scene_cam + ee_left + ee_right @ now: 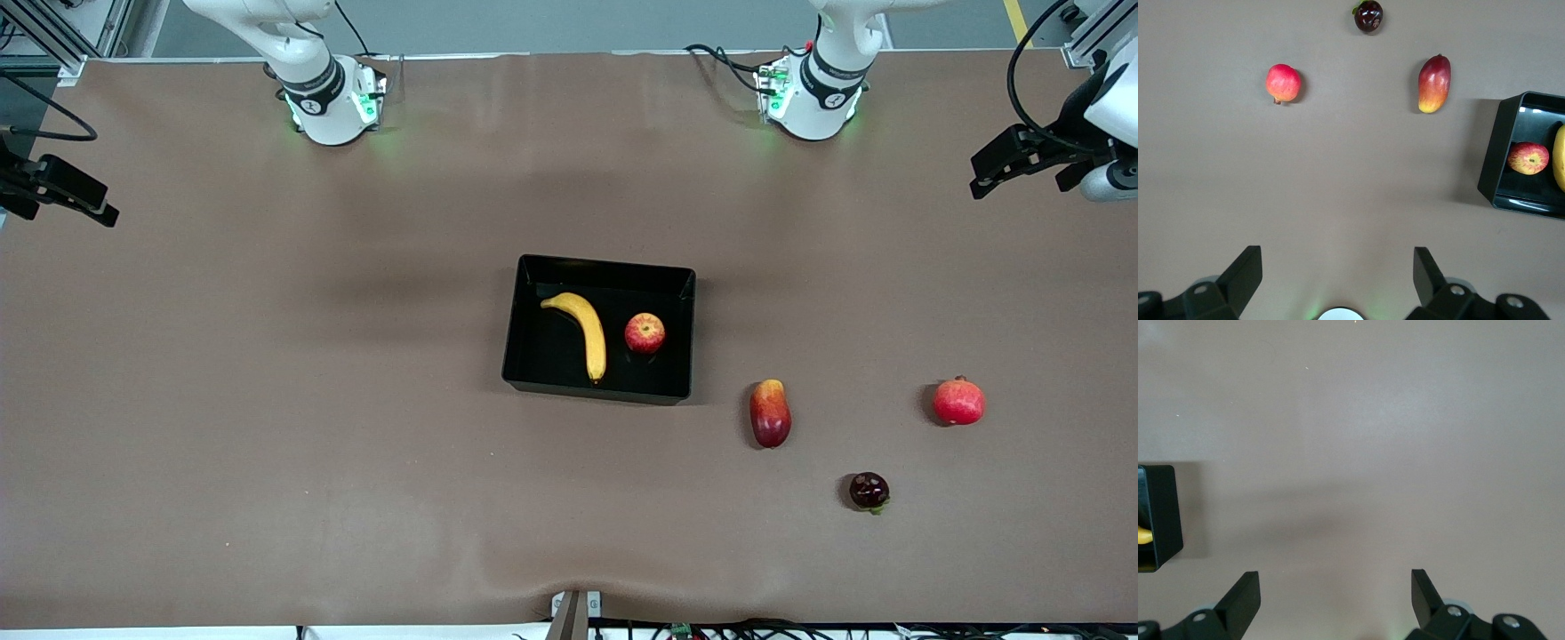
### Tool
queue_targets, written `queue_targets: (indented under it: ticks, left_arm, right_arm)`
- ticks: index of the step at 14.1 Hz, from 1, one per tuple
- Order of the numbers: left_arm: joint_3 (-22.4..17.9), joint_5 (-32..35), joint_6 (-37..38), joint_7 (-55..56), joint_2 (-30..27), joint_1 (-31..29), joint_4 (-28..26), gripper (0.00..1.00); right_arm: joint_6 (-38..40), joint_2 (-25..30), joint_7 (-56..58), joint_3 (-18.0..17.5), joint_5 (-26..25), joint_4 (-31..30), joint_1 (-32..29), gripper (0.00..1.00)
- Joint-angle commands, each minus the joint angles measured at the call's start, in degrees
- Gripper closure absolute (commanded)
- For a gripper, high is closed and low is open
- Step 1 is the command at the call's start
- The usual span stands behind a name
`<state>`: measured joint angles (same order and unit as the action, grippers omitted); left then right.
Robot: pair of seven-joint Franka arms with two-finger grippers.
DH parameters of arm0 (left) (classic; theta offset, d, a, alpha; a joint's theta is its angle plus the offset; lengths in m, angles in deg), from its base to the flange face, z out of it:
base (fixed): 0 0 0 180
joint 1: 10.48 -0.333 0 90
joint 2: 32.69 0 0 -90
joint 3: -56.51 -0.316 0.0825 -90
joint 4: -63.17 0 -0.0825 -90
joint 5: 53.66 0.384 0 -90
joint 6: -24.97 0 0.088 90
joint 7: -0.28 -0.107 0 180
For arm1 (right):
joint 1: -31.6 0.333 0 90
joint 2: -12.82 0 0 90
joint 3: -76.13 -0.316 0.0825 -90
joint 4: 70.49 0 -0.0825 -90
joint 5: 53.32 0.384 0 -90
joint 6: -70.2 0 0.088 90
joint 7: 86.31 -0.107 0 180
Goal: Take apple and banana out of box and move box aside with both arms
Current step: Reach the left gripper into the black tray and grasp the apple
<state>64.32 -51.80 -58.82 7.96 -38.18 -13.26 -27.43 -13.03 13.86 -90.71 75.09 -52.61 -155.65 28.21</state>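
The black box (533, 338) stands in the middle of the table. In it lie the yellow banana (587, 331) and, beside it toward the left arm's end, the small red apple (645, 332). My left gripper (1022, 178) hangs open and empty high over the left arm's end of the table. In the left wrist view its fingers (1248, 267) frame bare table, with the box (1498, 153), apple (1528, 158) and banana (1559, 157) at the edge. My right gripper (62, 209) is open and empty over the right arm's end. Its wrist view shows the gripper (1336, 580), a box corner (1161, 513) and a bit of banana (1143, 533).
Outside the box, toward the left arm's end, lie an oblong red-yellow fruit (770, 413), a round red fruit with a crown tip (959, 401) and a small dark fruit (869, 491) nearest the front camera. The brown table mat (267, 400) stretches toward the right arm's end.
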Motion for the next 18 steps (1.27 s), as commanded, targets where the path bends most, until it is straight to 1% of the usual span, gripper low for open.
queue_targets:
  ticks: [1, 4, 6, 8, 9, 11, 14, 18]
  left_arm:
    - [-0.25, -1.07, 1.26, -0.83, 0.22, -0.03, 1.13, 0.0]
    - [-0.16, -0.29, 1.17, -0.48, 1.53, 0.41, 1.3, 0.0]
    - [0.28, -0.89, 1.17, 0.4, 5.21, 0.93, 3.06, 0.0]
    - [3.86, -1.07, 0.65, 2.06, 9.52, 1.72, 2.8, 0.0]
    - [5.62, -1.07, -0.75, 4.77, 11.8, 2.34, 2.89, 0.0]
    - [8.27, -1.07, -4.88, 14.85, 15.85, 4.96, 2.54, 0.0]
    - [8.54, -0.98, -12.87, 27.52, 21.21, 11.72, 1.49, 0.0]
    - [8.45, -0.1, -22.97, 47.99, 29.29, 20.69, 0.95, 0.0]
  right_arm:
    - [0.35, -0.25, -0.61, -0.11, -0.01, 0.95, -0.13, 0.0]
    - [0.35, -0.25, -0.61, -0.11, -0.01, 0.95, -0.04, 0.0]
    - [0.44, -0.25, -0.61, -0.11, -0.01, 0.95, -0.04, 0.0]
    - [0.35, -0.25, -0.61, -0.11, -0.01, 0.95, -0.13, 0.0]
    - [0.35, -0.25, -0.52, -0.11, -0.01, 0.95, -0.04, 0.0]
    - [0.35, -0.25, -0.52, -0.11, -0.01, 0.95, -0.13, 0.0]
    - [0.35, -0.25, -0.52, -0.11, -0.01, 0.95, -0.04, 0.0]
    - [0.35, -0.25, -0.52, -0.11, -0.01, 0.95, -0.04, 0.0]
